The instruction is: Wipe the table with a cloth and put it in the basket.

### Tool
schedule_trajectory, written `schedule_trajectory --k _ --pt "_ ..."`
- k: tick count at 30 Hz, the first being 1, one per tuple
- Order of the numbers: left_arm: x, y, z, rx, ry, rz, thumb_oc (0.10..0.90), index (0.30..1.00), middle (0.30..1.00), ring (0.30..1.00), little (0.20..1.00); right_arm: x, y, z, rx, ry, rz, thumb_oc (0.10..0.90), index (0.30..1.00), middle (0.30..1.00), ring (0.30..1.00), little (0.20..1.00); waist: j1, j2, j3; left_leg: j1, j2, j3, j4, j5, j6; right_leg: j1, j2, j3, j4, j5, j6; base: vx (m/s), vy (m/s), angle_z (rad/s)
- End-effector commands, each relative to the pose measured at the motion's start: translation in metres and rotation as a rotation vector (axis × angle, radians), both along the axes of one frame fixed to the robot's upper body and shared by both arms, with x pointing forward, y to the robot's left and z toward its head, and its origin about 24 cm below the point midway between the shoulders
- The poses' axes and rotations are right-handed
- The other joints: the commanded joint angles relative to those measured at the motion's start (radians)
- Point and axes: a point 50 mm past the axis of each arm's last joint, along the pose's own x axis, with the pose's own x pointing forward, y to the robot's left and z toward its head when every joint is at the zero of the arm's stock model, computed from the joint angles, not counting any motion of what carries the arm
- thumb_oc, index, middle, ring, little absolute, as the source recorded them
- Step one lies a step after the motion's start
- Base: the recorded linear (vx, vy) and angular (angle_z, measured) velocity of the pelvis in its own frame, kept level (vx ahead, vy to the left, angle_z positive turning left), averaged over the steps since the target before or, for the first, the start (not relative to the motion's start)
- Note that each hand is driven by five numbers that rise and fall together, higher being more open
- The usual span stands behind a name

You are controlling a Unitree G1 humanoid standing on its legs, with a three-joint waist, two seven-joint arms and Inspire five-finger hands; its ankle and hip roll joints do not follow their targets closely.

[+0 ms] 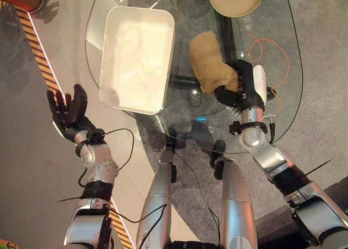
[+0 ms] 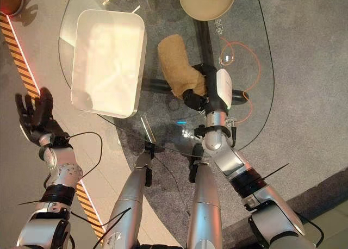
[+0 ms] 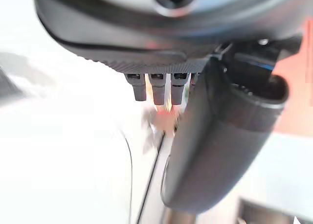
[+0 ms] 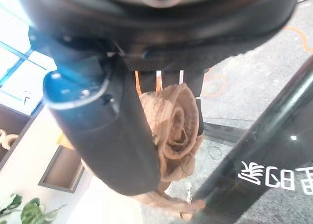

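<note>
So on or above the one glass table (image 1: 283, 69) there's one tan cloth (image 1: 206, 56), one white rectangular basket (image 1: 137, 58), one round beige plate (image 1: 231, 4) and one orange cord (image 1: 266, 48).

Bunched tan cloth (image 1: 209, 60) is held above glass table (image 1: 272, 37), beside white basket (image 1: 136, 58).

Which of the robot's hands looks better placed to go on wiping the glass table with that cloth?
The right hand, probably. Its fingers are already curled round the tan cloth above the glass table. The left hand hangs open off to the side, beyond the table's edge.
</note>
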Motion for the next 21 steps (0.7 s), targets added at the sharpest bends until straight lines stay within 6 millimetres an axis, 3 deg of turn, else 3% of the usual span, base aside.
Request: schedule_trajectory --k 1,3,11,21 --pt "-0.004 -0.007 0.048 0.231 -0.232 -0.06 0.8 0.9 0.9 0.9 0.9 -0.03 0.027 0.076 0.067 -0.431 0.168 0.1 0.3 0.3 0.3 0.2 0.003 -0.03 -0.026 0.011 -0.05 0.073 0.144 -0.172 0.058 0.044 0.065 0.01 -0.168 0.085 0.028 0.0 0.0 0.0" --pt "-0.003 -0.025 0.06 0.283 -0.303 -0.197 0.8 0.9 0.9 0.9 0.9 -0.032 0.026 0.077 0.063 -0.448 0.174 0.1 0.3 0.3 0.3 0.2 0.002 -0.029 -0.026 0.007 -0.05 0.076 0.135 -0.161 0.06 0.044 0.066 0.008 -0.182 0.102 0.03 -0.02 -0.008 0.0" --pt "0.002 -0.064 0.079 0.353 -0.383 -0.511 0.8 0.9 0.9 0.9 0.9 -0.036 0.031 0.08 0.054 -0.476 0.215 0.1 0.3 0.3 0.3 0.2 -0.009 -0.03 -0.026 0.02 -0.05 0.086 0.124 -0.161 0.061 0.06 0.064 0.01 -0.204 0.117 0.038 0.0 0.0 0.0" --pt "0.009 -0.102 0.084 0.292 -0.415 -0.802 0.8 0.9 0.9 0.9 0.9 -0.04 0.043 0.087 0.043 -0.496 0.293 0.1 0.3 0.3 0.3 0.2 -0.027 -0.039 -0.026 0.03 -0.049 0.094 0.122 -0.165 0.061 0.075 0.066 0.019 -0.223 0.13 0.046 0.0 0.0 0.0"
